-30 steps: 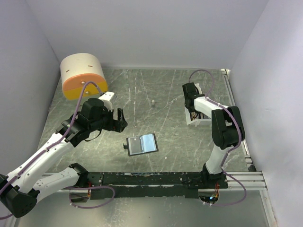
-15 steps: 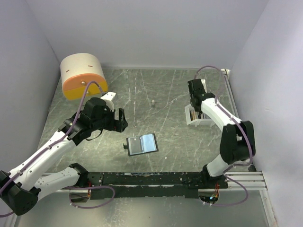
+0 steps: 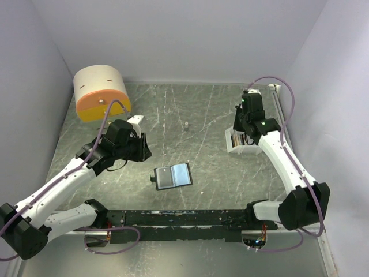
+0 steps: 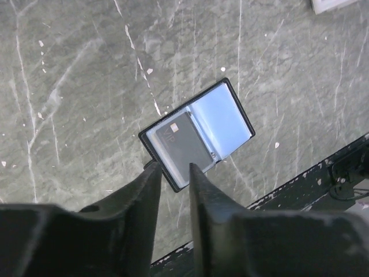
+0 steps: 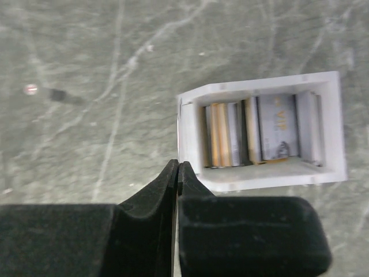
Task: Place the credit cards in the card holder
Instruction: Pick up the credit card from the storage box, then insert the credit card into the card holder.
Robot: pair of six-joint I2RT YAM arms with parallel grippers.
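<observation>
The card holder point(image 3: 173, 176) lies open on the table, black-edged with bluish pockets point(image 4: 222, 118). A dark grey card point(image 4: 183, 147) sits in its left pocket. More credit cards point(image 5: 222, 134), gold-orange and grey, stand on edge in the white tray point(image 5: 259, 179) at the right point(image 3: 233, 149). My left gripper point(image 3: 144, 148) hovers to the holder's upper left. Its jaws point(image 4: 173, 168) are open by a narrow gap with nothing between them. My right gripper point(image 5: 177, 167) is shut on a thin card above the tray's left corner point(image 3: 240, 124).
A round cream-and-orange drawer box point(image 3: 101, 92) stands at the back left. A small peg point(image 3: 187, 126) sits mid-table point(image 5: 30, 89). A black rail point(image 3: 190, 218) runs along the near edge. Walls close in on three sides.
The left jaws have narrowed from wide open to a small gap. The right arm has stretched out, and its wrist has moved back and to the right over the tray, still shut.
</observation>
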